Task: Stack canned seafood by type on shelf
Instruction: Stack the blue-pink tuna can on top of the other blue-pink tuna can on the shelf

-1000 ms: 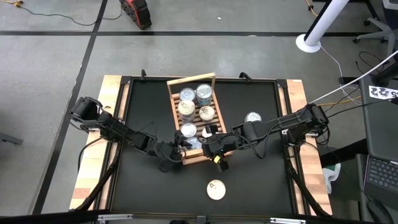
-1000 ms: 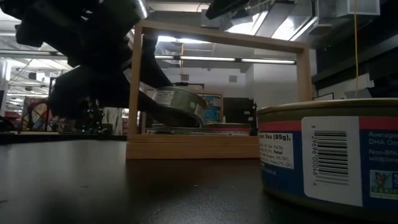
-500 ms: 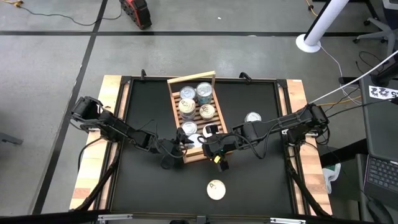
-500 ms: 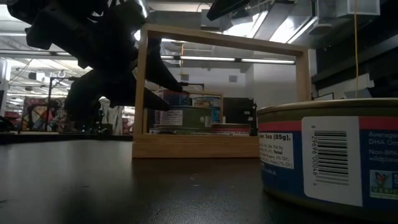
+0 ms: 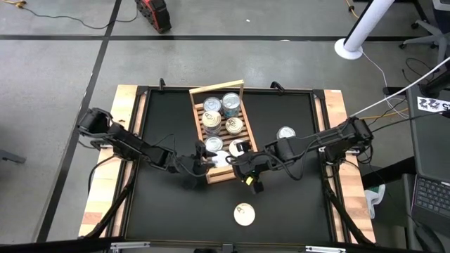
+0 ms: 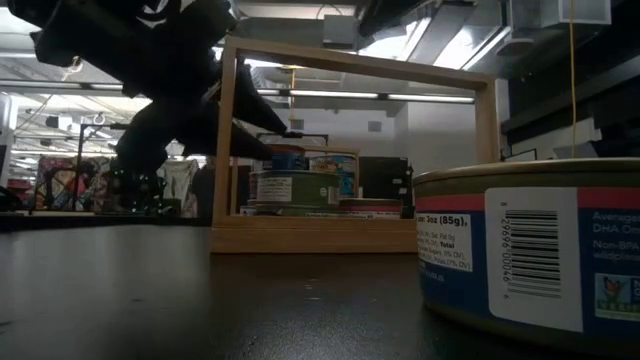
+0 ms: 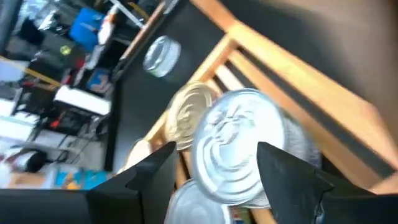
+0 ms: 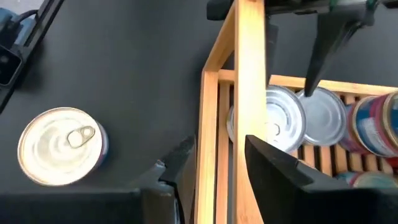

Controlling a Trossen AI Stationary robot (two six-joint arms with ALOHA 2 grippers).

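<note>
Wooden shelf [image 5: 199, 128] lies on the black counter [image 5: 155, 204] with several cans [image 5: 222, 114] inside. Both hands are at its near end: left hand [image 5: 202, 159] open above a silver can [image 7: 239, 146], right hand [image 5: 242, 167] open astride the end rail [image 8: 249, 74]. Two cans [image 5: 285, 133] stand apart.

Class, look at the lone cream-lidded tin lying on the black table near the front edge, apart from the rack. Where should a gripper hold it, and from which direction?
Grip the cream-lidded tin across its round side wall, coming straight down from above. It sits flat, lid up, with bare black table all round, so fingers probably fit on opposite sides. The flat lid and its pull tab offer little to pinch.
</note>
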